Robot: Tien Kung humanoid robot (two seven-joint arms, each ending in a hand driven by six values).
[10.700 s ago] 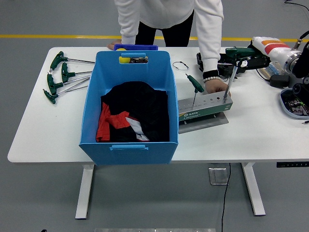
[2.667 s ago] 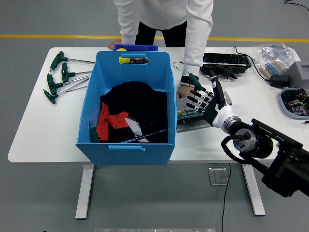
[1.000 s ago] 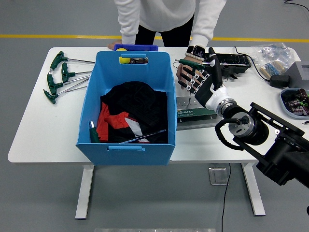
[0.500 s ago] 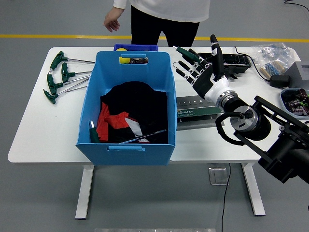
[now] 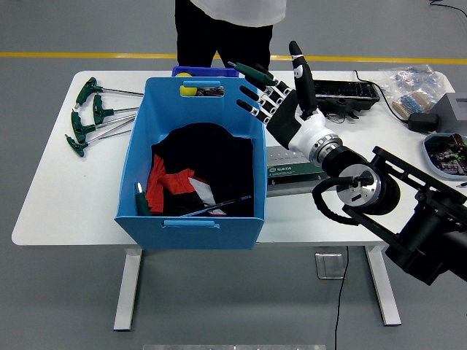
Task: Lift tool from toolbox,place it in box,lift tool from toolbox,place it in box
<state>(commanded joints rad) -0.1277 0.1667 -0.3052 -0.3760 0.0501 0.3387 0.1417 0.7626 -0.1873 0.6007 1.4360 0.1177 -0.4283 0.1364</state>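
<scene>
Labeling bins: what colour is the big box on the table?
Blue, the box with matching blue handles; clearest in the head view.

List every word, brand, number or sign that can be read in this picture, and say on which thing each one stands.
"SATA": white letters on the green front strip of the tool holder beside the blue box.
The smaller print next to it on that strip: too small to read.
The bag at the table's far right: coloured print, too blurred to read.
Nothing else bears text that can be read.

Lab or workshop: grey floor (image 5: 73, 292), yellow line (image 5: 87, 55), T-handle wrenches (image 5: 91, 113).
</scene>
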